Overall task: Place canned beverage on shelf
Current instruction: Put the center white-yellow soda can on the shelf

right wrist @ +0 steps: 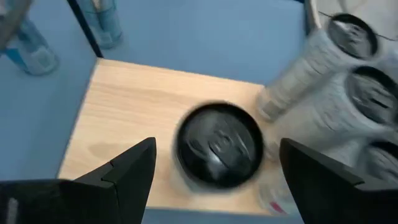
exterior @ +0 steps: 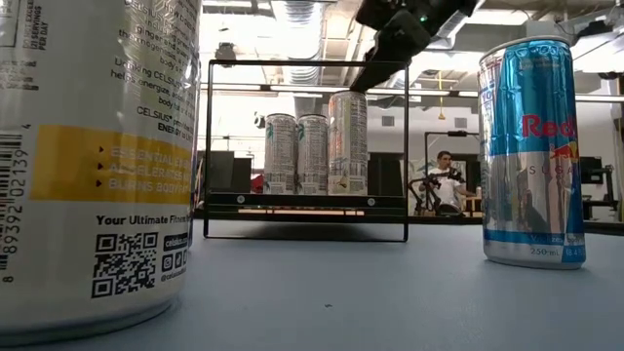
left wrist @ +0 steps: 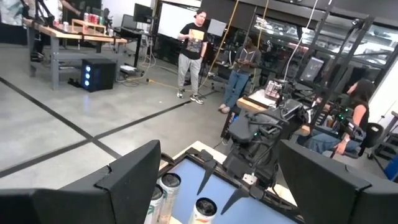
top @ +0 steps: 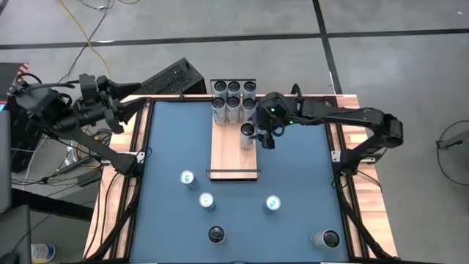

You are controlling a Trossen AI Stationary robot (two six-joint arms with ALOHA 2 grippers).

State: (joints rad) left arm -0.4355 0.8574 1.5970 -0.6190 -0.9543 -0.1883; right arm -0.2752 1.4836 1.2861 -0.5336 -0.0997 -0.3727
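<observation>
The light-wood shelf (top: 234, 155) lies on the blue table, with black rails at its short ends. A silver can (top: 248, 132) stands upright on it, just in front of a block of several cans (top: 234, 99) at the shelf's far end. My right gripper (top: 265, 138) is open and hovers just above and to the right of that can; the right wrist view looks down on the can's dark top (right wrist: 217, 144) between the two spread fingers. In the low view the can (exterior: 347, 141) stands under the gripper (exterior: 375, 70). My left gripper (top: 124, 99) is open and waits beyond the table's far left corner.
Several loose cans stand on the near half of the table: two light ones (top: 188, 178) (top: 207, 201) left of centre, one (top: 272, 203) right of centre, and two dark-topped ones (top: 216, 234) (top: 326, 238) near the front edge. People stand in the room beyond (left wrist: 193, 50).
</observation>
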